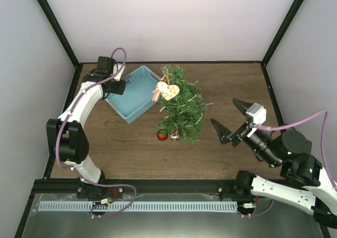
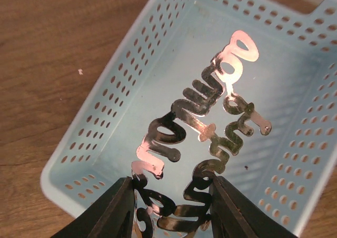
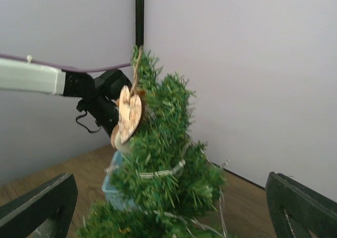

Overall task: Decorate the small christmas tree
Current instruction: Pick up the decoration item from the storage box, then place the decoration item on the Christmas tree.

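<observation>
The small christmas tree (image 1: 180, 107) stands mid-table, upright, with a silver ribbon wound round it. A wooden heart (image 1: 168, 90) hangs near its top, and a red ball (image 1: 162, 136) hangs low on its near side. My left gripper (image 1: 118, 86) hovers over the light-blue basket (image 1: 138, 98). In the left wrist view this gripper (image 2: 171, 184) is shut on a shiny metal script-word ornament (image 2: 202, 103), which hangs above the basket floor. My right gripper (image 1: 224, 111) stands open to the right of the tree, apart from it. Its wrist view shows the tree (image 3: 164, 154) and heart (image 3: 129, 113) between its fingers (image 3: 42, 206).
The basket (image 2: 102, 111) has perforated walls and sits just left of the tree, almost touching its branches. A black frame and white walls enclose the wooden table (image 1: 231, 85). My left arm (image 3: 31, 75) shows behind the tree in the right wrist view.
</observation>
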Tool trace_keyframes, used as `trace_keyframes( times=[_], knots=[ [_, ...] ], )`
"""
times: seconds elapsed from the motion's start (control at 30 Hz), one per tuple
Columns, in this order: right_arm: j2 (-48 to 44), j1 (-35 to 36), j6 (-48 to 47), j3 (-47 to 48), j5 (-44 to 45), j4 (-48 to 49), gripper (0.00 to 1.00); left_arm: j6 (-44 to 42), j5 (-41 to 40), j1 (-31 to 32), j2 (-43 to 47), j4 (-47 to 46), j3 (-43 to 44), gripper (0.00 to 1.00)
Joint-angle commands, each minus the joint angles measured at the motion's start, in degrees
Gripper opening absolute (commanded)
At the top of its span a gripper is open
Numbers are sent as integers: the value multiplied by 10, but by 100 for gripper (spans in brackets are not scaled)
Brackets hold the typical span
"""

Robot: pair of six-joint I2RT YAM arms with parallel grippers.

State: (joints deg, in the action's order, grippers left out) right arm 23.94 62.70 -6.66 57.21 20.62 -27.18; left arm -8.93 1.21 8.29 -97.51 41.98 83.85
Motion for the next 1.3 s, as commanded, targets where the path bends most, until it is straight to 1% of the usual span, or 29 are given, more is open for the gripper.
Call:
trace_keyframes(
  times=[0.0, 0.13, 0.3, 0.43, 0.5, 0.6, 0.67, 0.73, 0.8, 1.03, 1.1, 1.2, 1.27],
  knots=[
    [48, -3, 55, 70, -17, 59, 100, 19, 19, 3, 60, 13, -14, 40],
    [109, -3, 70, 114, -77, 93, 99, 27, 33, 2, 126, 8, -31, 40],
    [189, -3, 89, 166, -160, 153, 93, 37, 65, 4, 200, -6, -61, 40],
    [276, -3, 114, 226, -197, 166, 86, 40, 89, 4, 254, -17, -85, 40],
    [311, -3, 129, 240, -217, 184, 81, 37, 95, 4, 279, -18, -94, 40],
    [359, -1, 152, 260, -237, 205, 62, 38, 109, 5, 315, -19, -103, 40],
    [391, 4, 163, 277, -243, 213, 50, 45, 136, 4, 340, -26, -111, 40],
    [419, 14, 166, 292, -239, 224, 40, 51, 155, 4, 370, -36, -125, 40],
    [446, 30, 160, 306, -225, 230, 34, 56, 168, 3, 395, -46, -137, 40],
    [555, 113, 132, 412, -118, 149, 33, 56, 209, 4, 471, -49, -163, 40],
    [569, 130, 137, 420, -94, 142, 32, 50, 223, 4, 492, -49, -170, 40],
    [585, 140, 147, 423, -70, 142, 28, 50, 237, 4, 522, -46, -178, 40],
    [595, 161, 156, 424, -56, 141, 27, 55, 245, 4, 546, -46, -183, 40]
  ],
)
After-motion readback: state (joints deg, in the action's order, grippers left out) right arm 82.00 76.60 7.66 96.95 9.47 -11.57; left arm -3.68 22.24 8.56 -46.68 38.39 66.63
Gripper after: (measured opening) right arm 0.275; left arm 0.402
